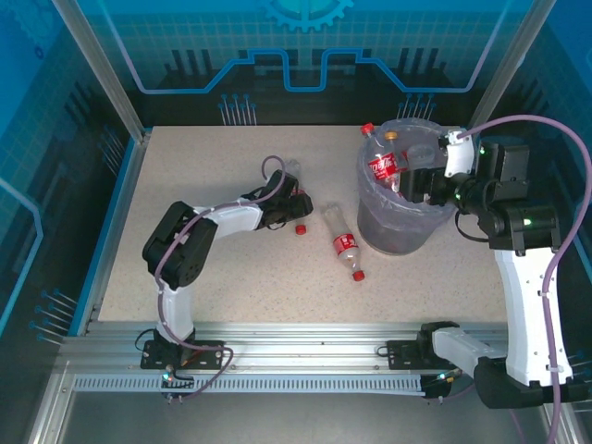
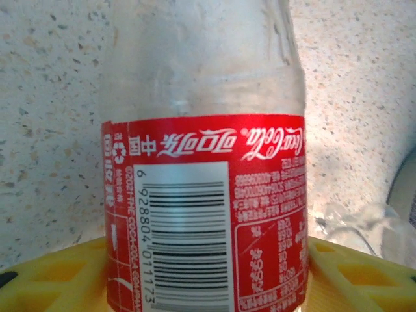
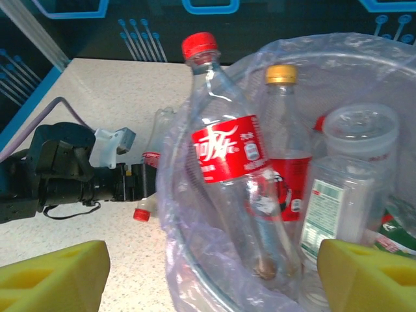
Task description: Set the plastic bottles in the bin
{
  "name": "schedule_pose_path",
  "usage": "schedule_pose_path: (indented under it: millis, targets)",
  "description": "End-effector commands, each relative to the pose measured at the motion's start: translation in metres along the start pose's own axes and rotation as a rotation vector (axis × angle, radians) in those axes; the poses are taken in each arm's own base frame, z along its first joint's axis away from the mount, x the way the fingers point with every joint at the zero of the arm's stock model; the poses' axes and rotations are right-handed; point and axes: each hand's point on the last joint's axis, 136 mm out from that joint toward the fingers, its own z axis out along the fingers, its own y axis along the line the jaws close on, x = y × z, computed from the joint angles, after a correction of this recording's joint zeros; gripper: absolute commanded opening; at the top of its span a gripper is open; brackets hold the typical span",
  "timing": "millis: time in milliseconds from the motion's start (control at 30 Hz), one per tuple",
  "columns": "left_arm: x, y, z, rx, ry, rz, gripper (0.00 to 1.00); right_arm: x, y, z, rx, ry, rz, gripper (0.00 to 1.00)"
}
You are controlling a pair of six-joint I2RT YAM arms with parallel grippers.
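**Left claw on a bottle, right claw wide over the bin**

The left gripper (image 2: 207,260) was closed around the gripped bottle (image 2: 201,97). Its two yellow fingers (image 2: 52,279) stood against the two sides of the red label, with the barcode facing the wrist camera. From above, this bottle lay about the middle of the table (image 1: 185,166), somewhat nearer to the far edge. Its red cap pointed toward the near edge and its clear base toward the far edge. How hard the fingers pressed, I could not tell.

The right gripper (image 3: 211,260) was wide and held nothing. It hung over the right side of the bin (image 1: 407,236), and its yellow pads were well apart at the two lower corners of the wrist view.

The bin stood in the far half of the table, toward the right edge, with a thin plastic liner (image 3: 174,214) over its rim. Several bottles were inside. The tall bottle (image 3: 224,156) (red cap, red label) leaned out over the rim on the far left side. Just beside it stood the yellow-capped bottle (image 3: 281,117).

The free bottle (image 1: 344,242) lay on the table between the gripped bottle and the bin, near the bin's foot. Its red cap pointed toward the near edge, and neither gripper touched it.
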Motion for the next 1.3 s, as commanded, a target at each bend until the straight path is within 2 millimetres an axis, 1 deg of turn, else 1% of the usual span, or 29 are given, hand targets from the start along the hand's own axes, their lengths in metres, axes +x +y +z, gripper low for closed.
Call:
schedule_pose_path:
  millis: [0, 67, 167, 233, 367, 500, 533, 633, 700, 833, 1000, 1133, 1233, 1267]
  targets:
    - [-0.016, -0.016, -0.031, 0.072, -0.053, 0.093, 0.60, -0.018, 0.022, -0.007, -0.074, -0.060, -0.021, 0.84]
    - [-0.018, -0.024, -0.045, 0.115, -0.070, 0.133, 0.60, -0.021, 0.033, -0.003, -0.108, -0.064, -0.032, 0.84]
    - [-0.016, -0.039, -0.071, 0.213, -0.101, 0.208, 0.58, -0.028, 0.051, 0.004, -0.156, -0.078, -0.057, 0.84]
    - [-0.015, -0.049, -0.093, 0.288, -0.132, 0.250, 0.55, -0.033, 0.066, 0.012, -0.187, -0.083, -0.078, 0.84]
    - [-0.010, -0.063, -0.133, 0.403, -0.187, 0.320, 0.52, -0.039, 0.088, 0.038, -0.226, -0.053, -0.072, 0.85]
    - [-0.005, -0.075, -0.172, 0.517, -0.248, 0.369, 0.51, -0.048, 0.112, 0.063, -0.281, -0.051, -0.063, 0.89]
    - [-0.002, -0.078, -0.179, 0.541, -0.260, 0.378, 0.50, -0.051, 0.116, 0.067, -0.292, -0.060, -0.057, 0.90]
    - [0.006, -0.085, -0.199, 0.596, -0.288, 0.421, 0.50, -0.057, 0.128, 0.089, -0.322, -0.053, -0.037, 0.95]
    - [0.013, -0.090, -0.207, 0.612, -0.290, 0.459, 0.50, -0.059, 0.135, 0.105, -0.347, -0.037, -0.025, 0.97]
    - [0.023, -0.098, -0.214, 0.633, -0.285, 0.501, 0.50, -0.060, 0.147, 0.131, -0.373, -0.007, -0.007, 0.98]
    - [0.025, -0.106, -0.225, 0.662, -0.306, 0.524, 0.50, -0.053, 0.148, 0.161, -0.367, 0.041, 0.018, 0.98]
    - [0.027, -0.110, -0.228, 0.678, -0.311, 0.538, 0.50, -0.046, 0.150, 0.177, -0.379, 0.074, 0.031, 0.95]
    - [0.026, -0.111, -0.228, 0.678, -0.312, 0.544, 0.50, -0.044, 0.154, 0.182, -0.409, 0.089, 0.042, 0.90]
    - [0.026, -0.112, -0.228, 0.680, -0.311, 0.544, 0.50, -0.043, 0.155, 0.183, -0.415, 0.094, 0.045, 0.87]
